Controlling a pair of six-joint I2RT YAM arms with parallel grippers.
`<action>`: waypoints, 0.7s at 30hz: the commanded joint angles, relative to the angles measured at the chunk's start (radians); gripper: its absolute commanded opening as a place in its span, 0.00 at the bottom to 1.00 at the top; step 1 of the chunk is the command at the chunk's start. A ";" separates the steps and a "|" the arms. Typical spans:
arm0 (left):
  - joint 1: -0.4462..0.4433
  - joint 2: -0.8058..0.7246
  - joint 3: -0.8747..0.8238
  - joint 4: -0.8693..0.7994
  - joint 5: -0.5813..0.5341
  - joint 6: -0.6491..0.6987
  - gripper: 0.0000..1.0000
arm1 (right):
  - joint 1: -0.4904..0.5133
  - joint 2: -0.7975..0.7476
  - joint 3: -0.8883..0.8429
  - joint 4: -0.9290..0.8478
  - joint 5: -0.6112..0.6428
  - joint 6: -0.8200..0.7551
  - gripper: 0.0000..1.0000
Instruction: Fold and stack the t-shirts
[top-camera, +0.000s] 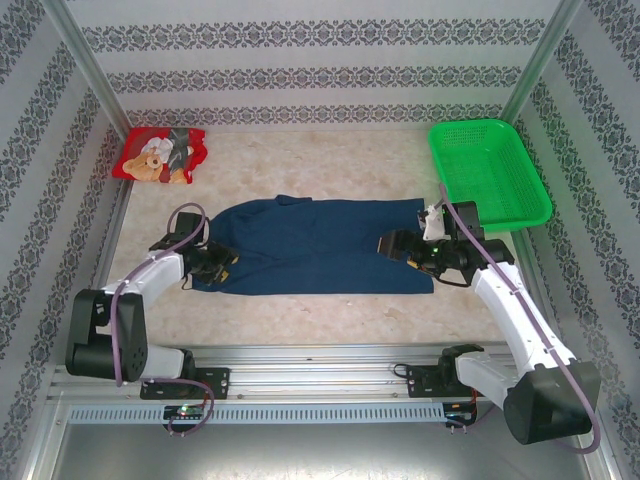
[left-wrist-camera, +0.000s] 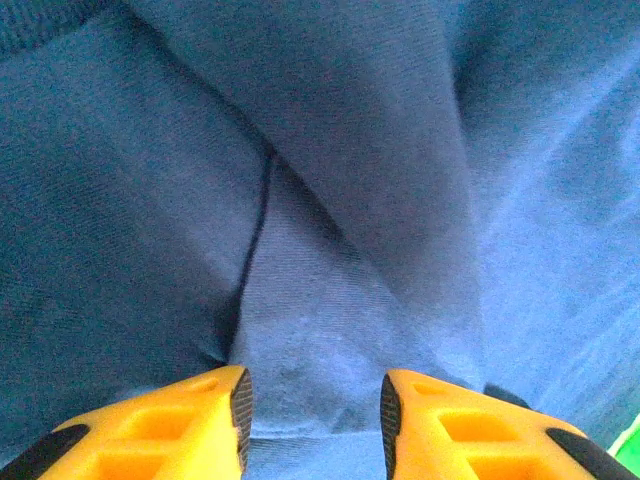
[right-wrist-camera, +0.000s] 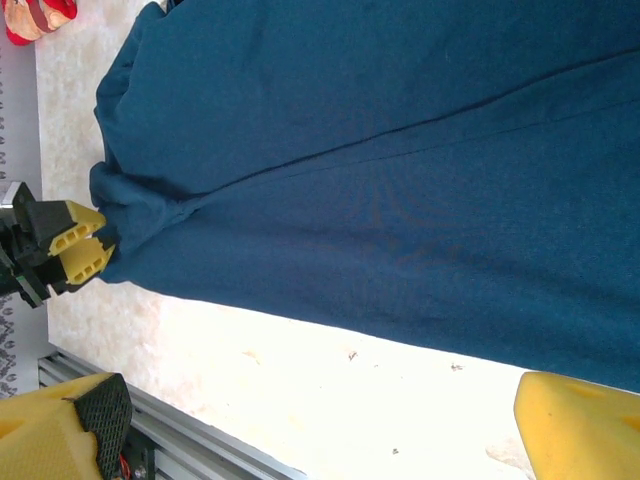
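Dark navy cloth t-shirt (top-camera: 320, 245) is covering the beige marbled tabletop's (top-camera: 330, 160) centre, leaving twelve and six o'clock open; green plastic mesh basket (top-camera: 490, 175) is blocking two o'clock, crumpled red cloth t-shirt (top-camera: 160, 155) ten.

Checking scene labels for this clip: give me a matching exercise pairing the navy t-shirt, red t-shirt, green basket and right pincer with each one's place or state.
Things:
1. navy t-shirt
2. red t-shirt
3. green basket
4. right pincer

Places or states:
A. far left corner of the table
B. open, at the navy t-shirt's right end
C. far right side
D. laid out across the middle

Pairs: 1-D, 2-A, 3-C, 4-B.
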 joint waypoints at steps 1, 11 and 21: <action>-0.012 0.022 0.007 0.019 0.001 -0.023 0.40 | 0.013 0.005 0.030 0.021 -0.007 -0.006 0.98; -0.014 0.093 -0.002 0.080 0.024 -0.050 0.38 | 0.022 0.046 0.051 0.035 -0.006 -0.002 0.98; -0.021 0.042 0.005 0.007 0.024 -0.036 0.38 | 0.029 0.059 0.065 0.030 0.005 0.004 0.98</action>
